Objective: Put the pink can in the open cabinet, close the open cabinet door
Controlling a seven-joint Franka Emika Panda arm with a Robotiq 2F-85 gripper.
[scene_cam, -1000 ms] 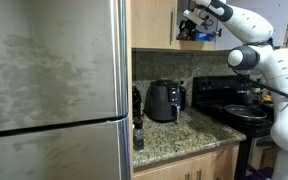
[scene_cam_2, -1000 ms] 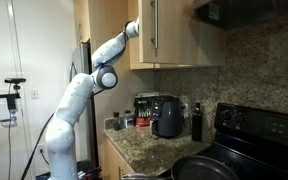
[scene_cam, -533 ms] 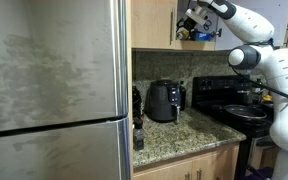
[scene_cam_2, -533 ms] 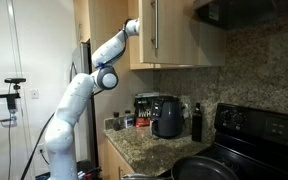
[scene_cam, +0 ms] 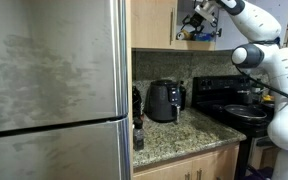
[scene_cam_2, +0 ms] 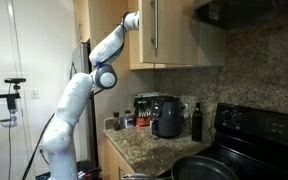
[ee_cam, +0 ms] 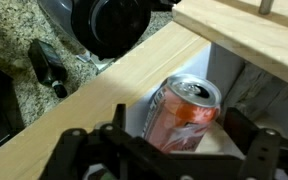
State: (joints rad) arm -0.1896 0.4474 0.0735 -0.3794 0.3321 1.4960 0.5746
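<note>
Hovering at the cabinet [ee_cam: 104, 105] shelf, my gripper [ee_cam: 164, 145] is spread wide and holds nothing. The can [ee_cam: 184, 112] stands upright between my jaws, seemingly clear of both. I reckon a straight pull-back is best, with no sideways drift to clip it.

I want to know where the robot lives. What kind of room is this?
Most likely a home kitchen: there's a big steel fridge, a black stove, and wooden cabinets above a speckled stone counter.
</note>
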